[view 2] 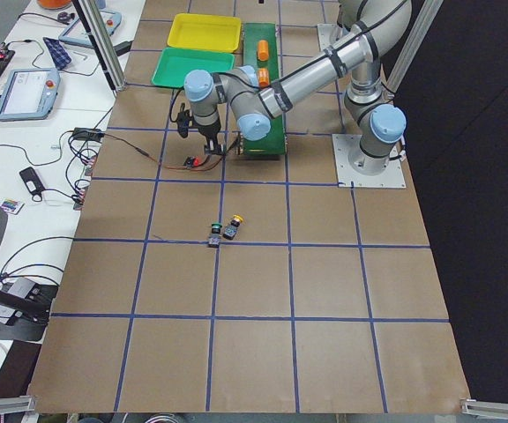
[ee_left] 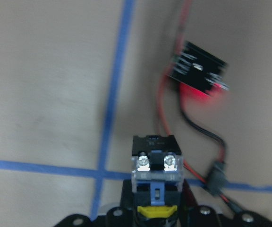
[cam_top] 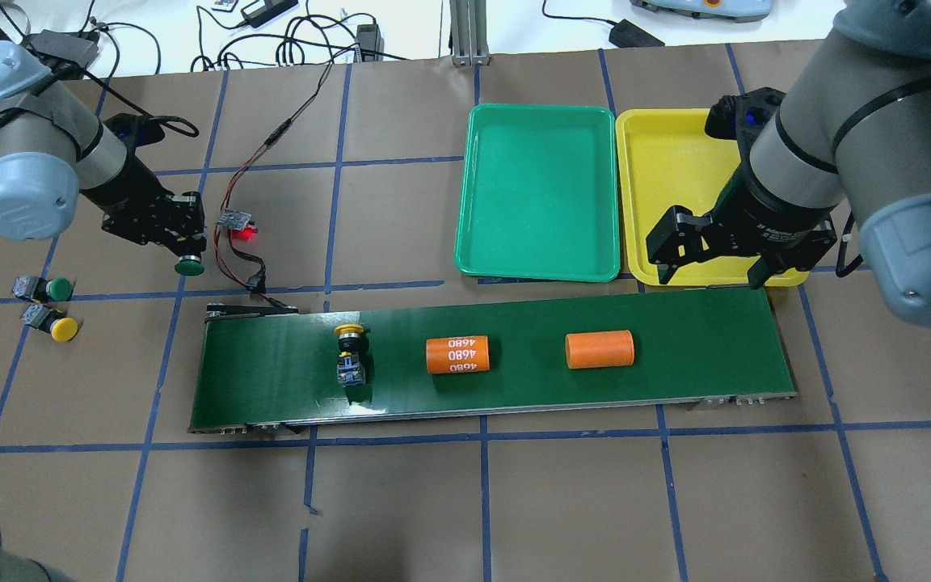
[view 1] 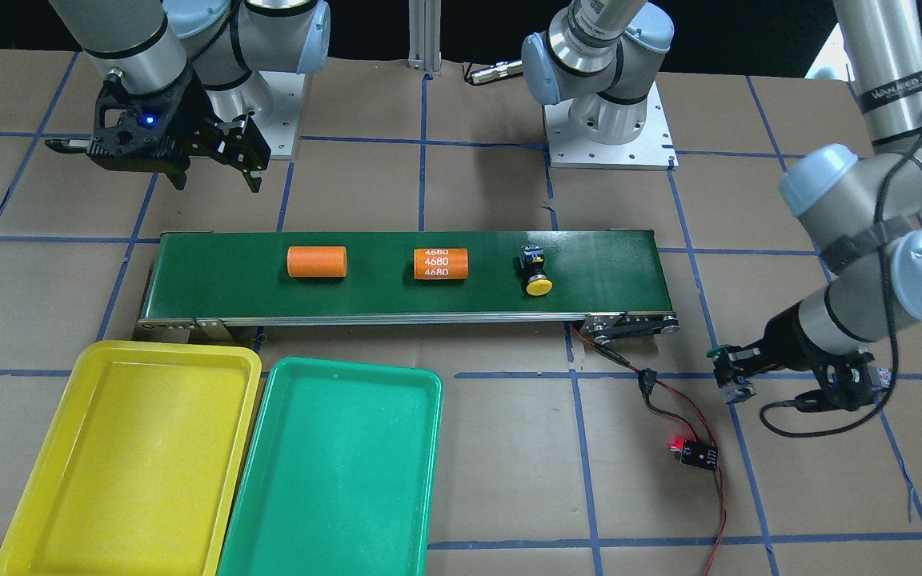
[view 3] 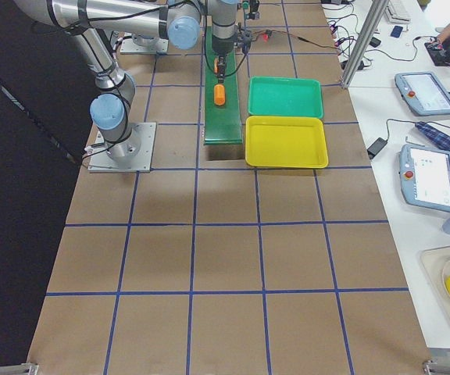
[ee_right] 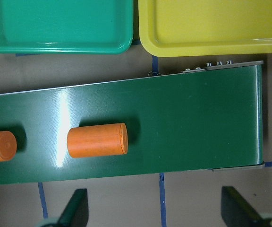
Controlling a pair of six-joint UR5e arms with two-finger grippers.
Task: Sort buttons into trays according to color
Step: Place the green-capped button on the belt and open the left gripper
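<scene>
Smooth dark-green conveyor belt (cam_top: 676, 372) is laid along the table's (cam_top: 595, 501) near middle, carrying a yellow-capped push-button (cam_top: 350, 356) on its side and two matte orange cylinders (cam_top: 457, 355) (cam_top: 600, 349). By the table's left edge, a green-capped button (cam_top: 47, 288) and a yellow-capped button (cam_top: 53, 323) are set together. Another green mushroom button (cam_top: 188, 264) is clamped in the left gripper (cam_top: 184, 249). Farthest, glossy round-cornered green tray (cam_top: 538, 194) and yellow tray (cam_top: 659, 178) are placed side by side, the right gripper (cam_top: 710, 276) held spread above the belt.

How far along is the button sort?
Done: nothing; green tray and yellow tray are empty. In hand: left gripper holds a green button. Left: a yellow button on the belt, plus a green one and a yellow one on the table. The right gripper hangs open.
</scene>
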